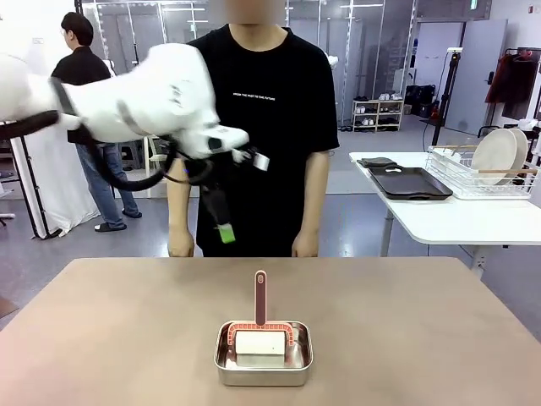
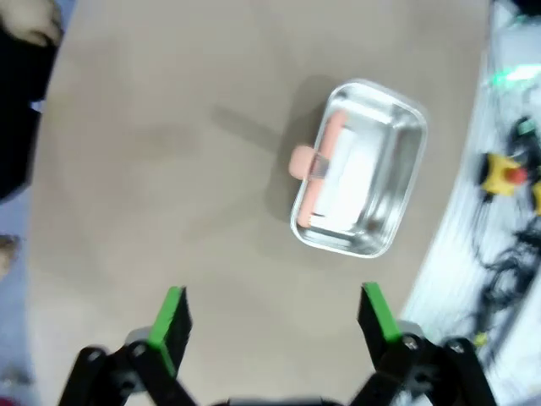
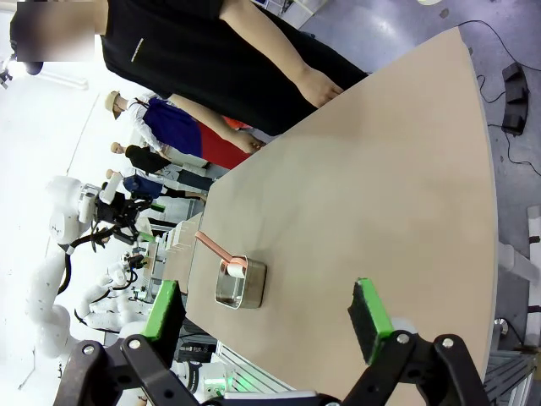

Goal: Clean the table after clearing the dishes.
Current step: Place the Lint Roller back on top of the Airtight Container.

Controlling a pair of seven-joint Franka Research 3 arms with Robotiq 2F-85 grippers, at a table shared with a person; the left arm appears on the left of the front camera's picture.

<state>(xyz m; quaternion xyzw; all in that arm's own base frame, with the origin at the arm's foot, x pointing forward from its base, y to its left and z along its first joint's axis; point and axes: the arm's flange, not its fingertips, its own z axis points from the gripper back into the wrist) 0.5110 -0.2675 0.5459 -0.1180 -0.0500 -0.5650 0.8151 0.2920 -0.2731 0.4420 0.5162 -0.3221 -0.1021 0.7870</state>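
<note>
1. The table (image 1: 127, 338) is a wide tan, matte top with rounded corners; it lies bare apart from a steel pan (image 1: 264, 353) near its robot-side edge.
2. In the pan sits a white sponge on a pink-handled brush (image 1: 260, 298), handle upright.
3. The left gripper (image 2: 272, 317) hangs above the table, jaws wide apart, holding nothing.
4. The right gripper (image 3: 264, 313) also stands spread and empty.
5. A person (image 1: 254, 127) stands at the far edge, hands down.
6. On a white side table (image 1: 456, 220) sit dark trays (image 1: 410, 183) and a rack with plates (image 1: 494, 156).
</note>
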